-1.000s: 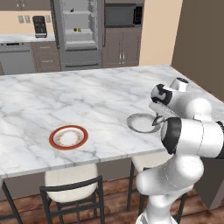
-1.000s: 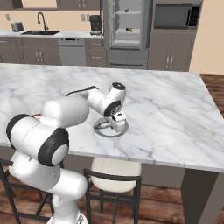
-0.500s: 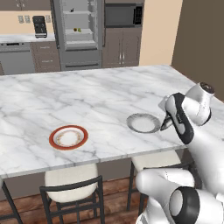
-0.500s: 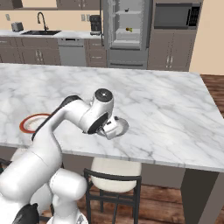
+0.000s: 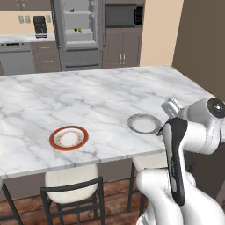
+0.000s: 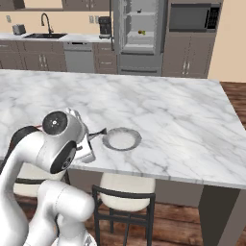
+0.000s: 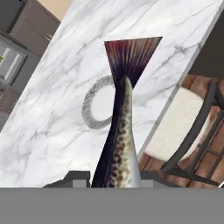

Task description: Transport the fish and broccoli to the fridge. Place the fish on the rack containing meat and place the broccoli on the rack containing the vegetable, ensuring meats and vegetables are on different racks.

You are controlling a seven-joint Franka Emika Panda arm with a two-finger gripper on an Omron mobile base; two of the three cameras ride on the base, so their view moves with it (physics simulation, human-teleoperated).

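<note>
A speckled fish (image 7: 117, 148) with a dark fanned tail (image 7: 131, 56) stands between the fingers of my gripper (image 7: 111, 177), which is shut on its body. In the right base view the gripper (image 6: 91, 138) hangs at the island's near edge, with the fish tail (image 6: 99, 132) pointing at a bare grey plate (image 6: 121, 139). The fridge (image 5: 79, 33) stands open at the far wall. On its middle rack a small orange speck lies beside a green one (image 5: 77, 30), too small to name. A dark item (image 5: 71, 9) sits on a higher rack.
A red-rimmed plate (image 5: 68, 137) rests on the marble island (image 5: 96, 96) near its front edge. Stools (image 5: 72, 186) stand below that edge. A dark built-in microwave (image 5: 124, 15) is right of the fridge, and a coffee maker (image 5: 39, 26) sits on the back counter.
The arm has swung back from over the grey plate to the island's near edge, carrying the fish with it. The grey plate now lies bare.
</note>
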